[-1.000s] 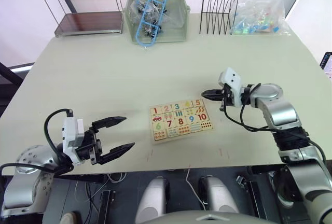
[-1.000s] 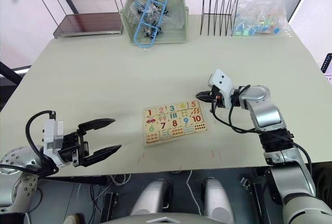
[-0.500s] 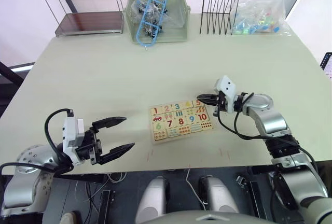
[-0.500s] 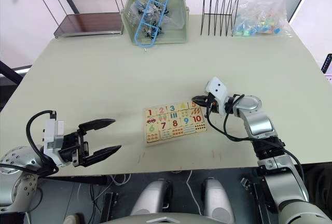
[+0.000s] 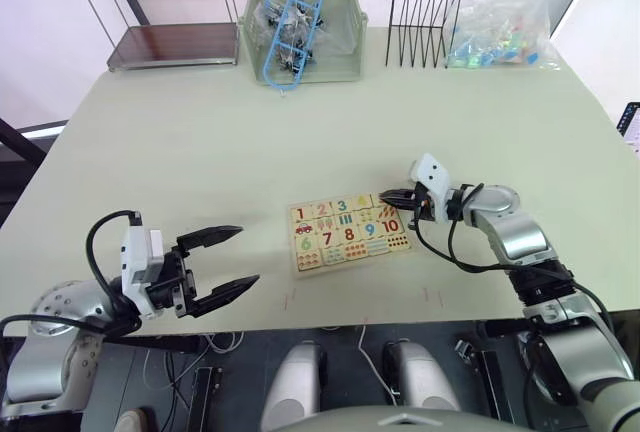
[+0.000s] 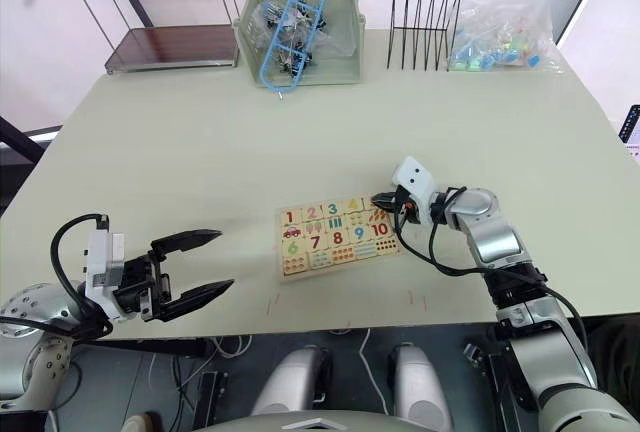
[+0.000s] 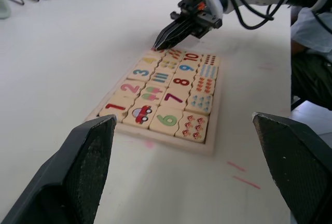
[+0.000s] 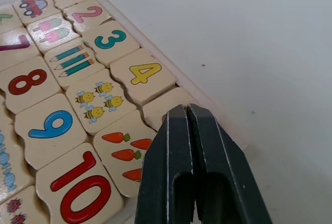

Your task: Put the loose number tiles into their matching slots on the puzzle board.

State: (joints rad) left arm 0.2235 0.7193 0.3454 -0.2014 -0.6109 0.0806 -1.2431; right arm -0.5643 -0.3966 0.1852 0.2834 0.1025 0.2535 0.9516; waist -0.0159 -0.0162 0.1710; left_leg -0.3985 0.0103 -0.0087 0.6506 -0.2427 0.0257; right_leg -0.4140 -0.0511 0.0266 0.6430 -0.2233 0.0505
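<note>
**woodgrain_fan:** Wood everywhere on this one. The puzzle board [image 5: 349,235] lies flat near the front edge of the table [image 5: 200,142], and its top row reads 1, 2, 3, 4 with every tile sunk level in its slot. The fifth tile [image 8: 168,106] sits in the end slot, mostly hidden under the right gripper [image 8: 185,111]. Those two black fingers are pressed together, tips resting right on that tile at the board's far right corner. My guess is they're closed on purpose, so the tips work like one blunt poker for pushing the tile down flush.

**tablebot42:** Makes sense. Honestly I can't tell whether that tile is fully seated or still riding a bit high, since the fingers cover most of it. What about the left gripper [image 5: 222,264]?

**woodgrain_fan:** Parked low over the front left of the table, fingers spread wide with nothing between them, well apart from the board. Looks like it's just keeping out of the way, as no loose tiles are left on that side.

**tablebot42:** And versus a second ago?

**woodgrain_fan:** The right gripper was off the board then, hovering just beyond its right end by the 5. Half a second ago it had come in to the corner, and now it's over the slot. The left gripper and the board haven't budged. I'd call this the last tile, nearly done.
</note>
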